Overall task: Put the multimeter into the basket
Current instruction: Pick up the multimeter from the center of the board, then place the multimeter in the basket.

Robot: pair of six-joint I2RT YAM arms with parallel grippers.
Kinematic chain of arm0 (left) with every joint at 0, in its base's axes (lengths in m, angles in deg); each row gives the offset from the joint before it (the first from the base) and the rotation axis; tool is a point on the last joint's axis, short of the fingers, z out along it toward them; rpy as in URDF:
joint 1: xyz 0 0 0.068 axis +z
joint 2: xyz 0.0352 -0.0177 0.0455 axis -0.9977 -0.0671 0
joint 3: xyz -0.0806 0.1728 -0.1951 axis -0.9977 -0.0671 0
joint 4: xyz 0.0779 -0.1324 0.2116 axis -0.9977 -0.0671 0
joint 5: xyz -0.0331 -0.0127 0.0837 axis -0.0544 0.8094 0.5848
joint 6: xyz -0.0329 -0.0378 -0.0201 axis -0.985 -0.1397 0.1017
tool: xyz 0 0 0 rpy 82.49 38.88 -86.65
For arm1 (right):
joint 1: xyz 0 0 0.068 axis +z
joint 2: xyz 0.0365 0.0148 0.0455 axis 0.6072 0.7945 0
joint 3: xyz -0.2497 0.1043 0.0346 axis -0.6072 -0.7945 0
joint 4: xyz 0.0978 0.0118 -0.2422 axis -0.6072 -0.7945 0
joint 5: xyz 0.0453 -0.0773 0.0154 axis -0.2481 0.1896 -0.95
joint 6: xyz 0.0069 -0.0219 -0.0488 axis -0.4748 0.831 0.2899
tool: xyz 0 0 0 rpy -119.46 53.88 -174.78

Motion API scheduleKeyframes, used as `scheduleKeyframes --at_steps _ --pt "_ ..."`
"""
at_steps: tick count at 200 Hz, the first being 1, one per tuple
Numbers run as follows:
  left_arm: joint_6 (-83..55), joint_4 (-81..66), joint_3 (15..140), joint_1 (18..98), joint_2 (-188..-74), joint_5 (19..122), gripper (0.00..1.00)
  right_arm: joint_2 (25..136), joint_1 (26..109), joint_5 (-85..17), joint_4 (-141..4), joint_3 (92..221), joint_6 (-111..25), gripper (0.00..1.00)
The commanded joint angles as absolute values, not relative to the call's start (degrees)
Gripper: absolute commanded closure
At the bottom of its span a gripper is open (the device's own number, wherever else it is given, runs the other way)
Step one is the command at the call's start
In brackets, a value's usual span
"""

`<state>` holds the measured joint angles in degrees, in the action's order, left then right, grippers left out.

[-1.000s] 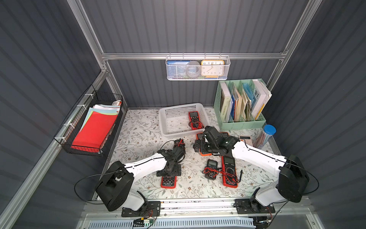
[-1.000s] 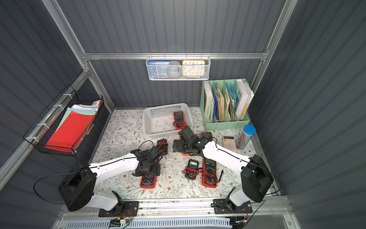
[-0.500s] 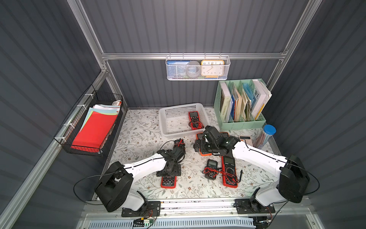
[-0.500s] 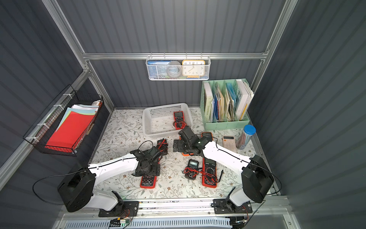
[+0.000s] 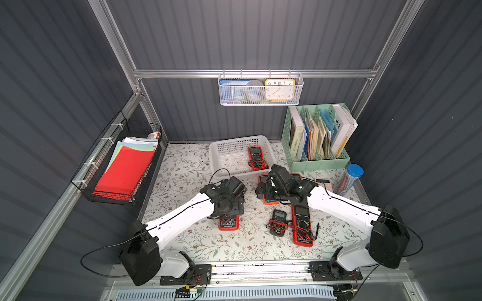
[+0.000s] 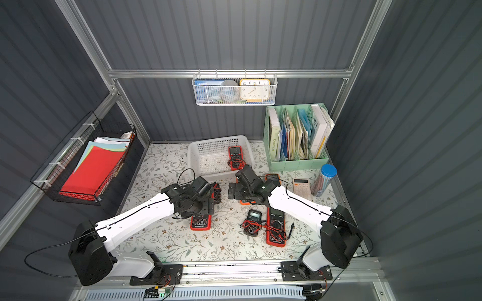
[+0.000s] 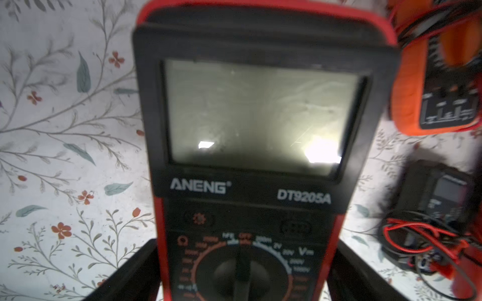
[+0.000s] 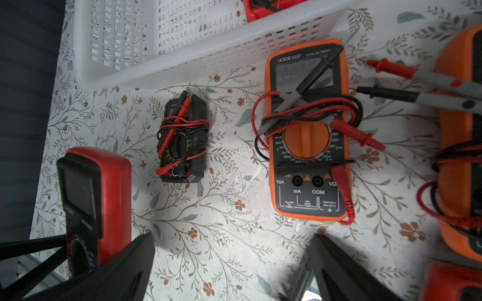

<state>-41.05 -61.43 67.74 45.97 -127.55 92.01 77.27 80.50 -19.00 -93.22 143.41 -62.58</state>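
Note:
The white perforated basket (image 5: 214, 159) stands at the back of the table, its rim (image 8: 198, 65) close in the right wrist view. A red multimeter (image 5: 255, 155) with leads lies inside it. My left gripper (image 7: 246, 241) is shut on a red ANENG multimeter (image 7: 250, 117), a finger pressed on each long side. That meter's lower end (image 5: 228, 222) pokes out under the left gripper (image 5: 232, 206) in a top view. My right gripper (image 8: 233, 242) is open and empty over bare table, between a small black multimeter (image 8: 184, 140) and an orange multimeter (image 8: 307, 135).
A small black meter (image 5: 279, 216) and a long red meter (image 5: 301, 225) with tangled leads lie front right. Back right are a green file holder (image 5: 317, 161), a calculator (image 6: 301, 185) and a blue-capped tube (image 5: 349, 179). A black wire basket (image 5: 122, 166) hangs left.

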Motion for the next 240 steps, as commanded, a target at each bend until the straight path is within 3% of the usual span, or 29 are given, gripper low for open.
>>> scheduleKeyframes --at_steps 1,156,240 --pt "-38.2 -64.69 75.1 46.75 -130.52 95.07 0.58 75.18 80.47 -17.64 -94.45 143.19 -63.08 0.01" --pt "-26.06 -63.92 121.3 62.59 -164.05 91.67 0.57 71.44 79.63 -16.98 -93.97 140.09 -63.73 0.01" --pt "-28.32 -64.12 138.43 63.74 -181.64 88.04 0.57 68.27 78.35 -13.55 -94.07 137.91 -64.04 0.01"
